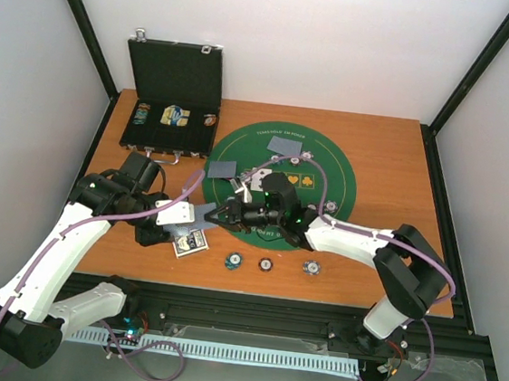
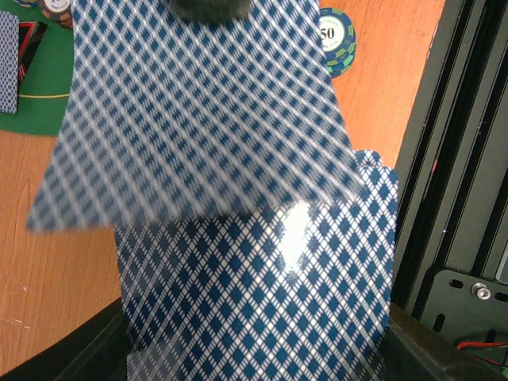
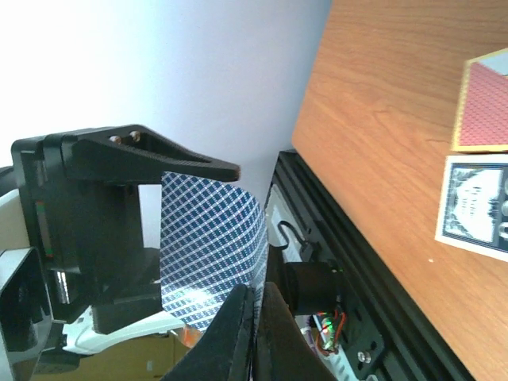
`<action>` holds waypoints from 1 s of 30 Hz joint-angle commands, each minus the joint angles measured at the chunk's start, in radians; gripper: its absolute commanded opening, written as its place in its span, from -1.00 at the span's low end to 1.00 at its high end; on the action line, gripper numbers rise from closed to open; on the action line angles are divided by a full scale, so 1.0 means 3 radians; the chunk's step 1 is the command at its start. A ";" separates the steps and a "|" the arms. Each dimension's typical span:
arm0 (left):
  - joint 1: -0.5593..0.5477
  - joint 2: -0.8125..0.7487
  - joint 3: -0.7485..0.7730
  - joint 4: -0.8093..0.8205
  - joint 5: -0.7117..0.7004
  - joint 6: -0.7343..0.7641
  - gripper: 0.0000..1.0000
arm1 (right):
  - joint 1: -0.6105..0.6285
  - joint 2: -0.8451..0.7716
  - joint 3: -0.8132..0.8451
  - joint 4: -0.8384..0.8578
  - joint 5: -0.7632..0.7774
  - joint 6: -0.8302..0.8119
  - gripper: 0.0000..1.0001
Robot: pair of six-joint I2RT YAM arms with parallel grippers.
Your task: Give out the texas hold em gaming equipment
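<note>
Deal partly done: two face-down cards (image 1: 286, 146) and a face-up one at the mat (image 1: 333, 176); left end effector (image 1: 177, 217) grips the deck (image 2: 262, 302), right end effector (image 3: 255, 313) pinches the next card (image 2: 198, 111).

Left arm (image 1: 47, 260) bent, elbow raised at left, forearm reaching right. Left gripper (image 1: 176, 221) is clamped on the playing cards (image 2: 254, 302). Right arm (image 1: 350, 239) elbow out right, forearm stretched left; right gripper (image 3: 255, 295) meets the left one, fingers pinched together on the top card (image 2: 190, 111) edge.
</note>
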State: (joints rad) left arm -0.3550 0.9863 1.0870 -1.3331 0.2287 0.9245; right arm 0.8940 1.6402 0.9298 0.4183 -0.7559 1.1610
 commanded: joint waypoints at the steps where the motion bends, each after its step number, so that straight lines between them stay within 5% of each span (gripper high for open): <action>1: 0.0002 -0.0026 0.0036 0.0029 0.0069 0.0053 -0.69 | -0.0135 -0.0232 -0.0069 -0.0330 0.0081 -0.0131 -0.94; 5: 0.0002 -0.0026 0.0043 0.0012 0.0066 0.0048 -0.69 | -0.0463 -0.0374 0.0092 -0.1078 0.0084 -0.0651 -0.94; 8: 0.0002 -0.0033 0.0052 0.0013 0.0066 0.0048 -0.69 | -0.0746 -0.0296 0.0713 -0.2209 0.0337 -0.1722 -0.94; 11: 0.0002 -0.0031 0.0062 -0.0002 0.0070 0.0034 -0.69 | -0.0781 -0.0017 0.1442 -0.3389 0.1448 -0.2822 -0.94; 13: 0.0002 -0.0024 0.0059 -0.0004 0.0069 0.0026 -0.69 | -0.0781 0.0136 0.1672 -0.3600 0.2218 -0.3292 -0.94; 19: 0.0002 -0.0013 0.0053 -0.0005 0.0066 -0.0003 -0.69 | -0.0653 0.0325 0.1325 -0.2632 0.4156 -0.4835 -0.94; 30: 0.0002 -0.0029 0.0079 -0.0028 0.0036 0.0013 -0.69 | -0.0448 0.0777 0.0589 -0.0887 0.4226 -0.6748 -0.94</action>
State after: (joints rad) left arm -0.3550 0.9863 1.0870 -1.3331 0.2325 0.9237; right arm 0.7357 1.8545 1.1660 -0.1032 0.4622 -0.5930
